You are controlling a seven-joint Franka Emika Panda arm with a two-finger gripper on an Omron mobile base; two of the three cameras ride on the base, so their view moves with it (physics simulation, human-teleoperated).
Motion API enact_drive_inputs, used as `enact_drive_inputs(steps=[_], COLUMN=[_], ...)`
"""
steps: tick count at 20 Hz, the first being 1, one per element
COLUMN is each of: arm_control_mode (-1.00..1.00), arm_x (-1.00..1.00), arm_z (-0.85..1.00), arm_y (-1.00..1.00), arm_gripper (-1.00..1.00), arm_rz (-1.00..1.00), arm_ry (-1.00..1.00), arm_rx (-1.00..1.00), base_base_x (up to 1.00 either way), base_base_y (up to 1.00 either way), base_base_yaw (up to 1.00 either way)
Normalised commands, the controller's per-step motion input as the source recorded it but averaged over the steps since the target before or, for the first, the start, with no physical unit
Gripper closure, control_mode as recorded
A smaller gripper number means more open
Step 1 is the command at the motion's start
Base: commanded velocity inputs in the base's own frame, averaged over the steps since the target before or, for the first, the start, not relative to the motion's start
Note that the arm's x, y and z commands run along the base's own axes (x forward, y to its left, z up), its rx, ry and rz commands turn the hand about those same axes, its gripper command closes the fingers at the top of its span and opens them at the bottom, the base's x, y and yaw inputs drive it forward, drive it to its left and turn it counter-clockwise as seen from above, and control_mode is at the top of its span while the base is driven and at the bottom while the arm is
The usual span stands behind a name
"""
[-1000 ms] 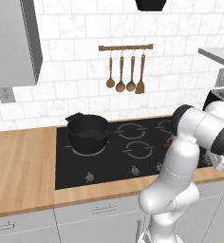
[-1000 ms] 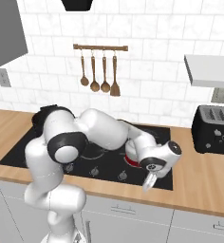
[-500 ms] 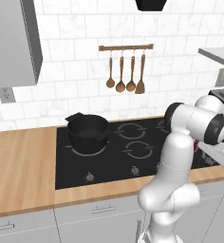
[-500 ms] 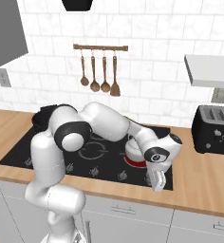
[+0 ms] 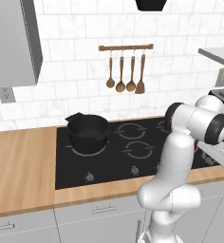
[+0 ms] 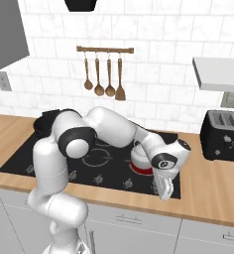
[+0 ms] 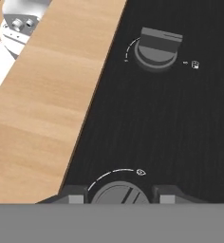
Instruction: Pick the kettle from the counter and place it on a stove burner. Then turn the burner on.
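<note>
- Reaching down at the front right of the black cooktop (image 6: 49, 158), the gripper (image 6: 164, 191) is seen in the right base view pointed at the row of control knobs along the front edge.
- In the hand view the two dark fingertips (image 7: 76, 197) are spread apart, one at 9 o'clock and one at 3 o'clock of a round knob (image 7: 117, 193) that lies between them at the bottom of the frame; contact with the knob cannot be confirmed.
- A white arc marking is printed around that knob from 10 o'clock to 1 o'clock.
- A second knob (image 7: 158, 47) with a raised bar grip is located at 12 o'clock of the first, well apart from it, on the same black glass.
- The kettle (image 6: 140, 158) is seated upright on the front right burner, at 10 o'clock of the gripper in the right base view; a red band shows around its lower body, and part of its body is hidden by the arm.
- The counter (image 5: 19, 166) runs on both sides of the cooktop; its wood grain appears at 9 o'clock in the hand view, touching the cooktop edge.
- A black pot (image 5: 88, 132) stands on the rear left burner, well apart from the kettle.
- A black toaster (image 6: 223, 134) stands on the counter at 3 o'clock of the cooktop.
- Four wooden utensils (image 5: 126, 72) hang from a wall rail at 12 o'clock of the cooktop.
</note>
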Motion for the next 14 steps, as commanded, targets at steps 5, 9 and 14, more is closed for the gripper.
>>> enact_drive_inputs(steps=[5,9,14], arm_control_mode=[-1.00,-1.00,-1.00], arm_x=[0.00,0.00,-0.01], arm_z=[0.00,0.00,-0.01], arm_y=[0.00,-0.05,-0.34], arm_gripper=[1.00,1.00,1.00], arm_rz=[0.00,0.00,0.14], arm_ry=[0.00,0.00,-0.13], arm_rx=[0.00,0.01,0.07], base_base_x=[0.00,0.00,0.00], base_base_y=[0.00,0.00,0.00], base_base_yaw=[0.00,0.00,0.00])
